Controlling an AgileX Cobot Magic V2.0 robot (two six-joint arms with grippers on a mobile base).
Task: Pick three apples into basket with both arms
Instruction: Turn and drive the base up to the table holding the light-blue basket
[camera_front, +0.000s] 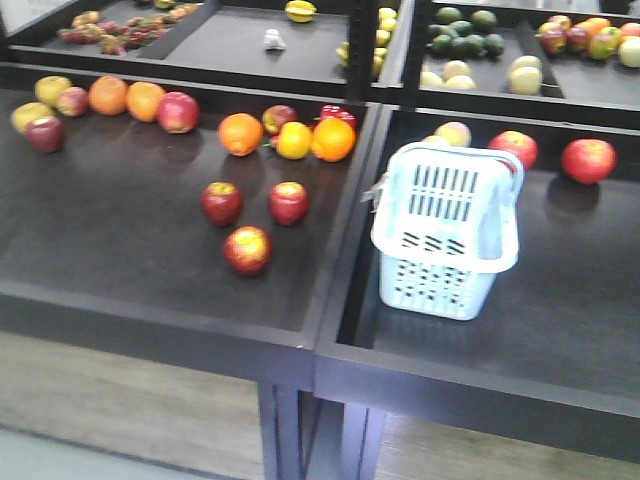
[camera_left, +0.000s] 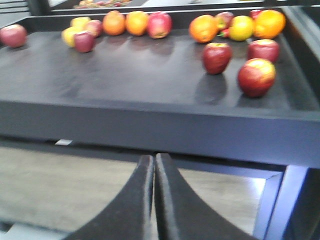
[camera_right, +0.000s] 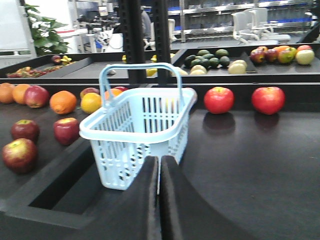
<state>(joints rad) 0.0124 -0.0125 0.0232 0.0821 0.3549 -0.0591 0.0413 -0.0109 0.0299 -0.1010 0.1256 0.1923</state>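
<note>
Three dark red apples lie in a loose triangle on the black left tray, apart from one another. The front apple (camera_front: 247, 249) has a broad yellow mottled patch. Behind it are the left apple (camera_front: 222, 203) and the right apple (camera_front: 288, 202), each with a yellowish top. The pale blue slotted basket (camera_front: 447, 285) stands upright in the right tray near its left wall, handles raised. The left gripper (camera_left: 153, 165) and the right gripper (camera_right: 159, 162) have their fingers pressed together, holding nothing.

Front view looks down; low wrist views look level across; all share the apples (camera_front: 247, 249).
</note>
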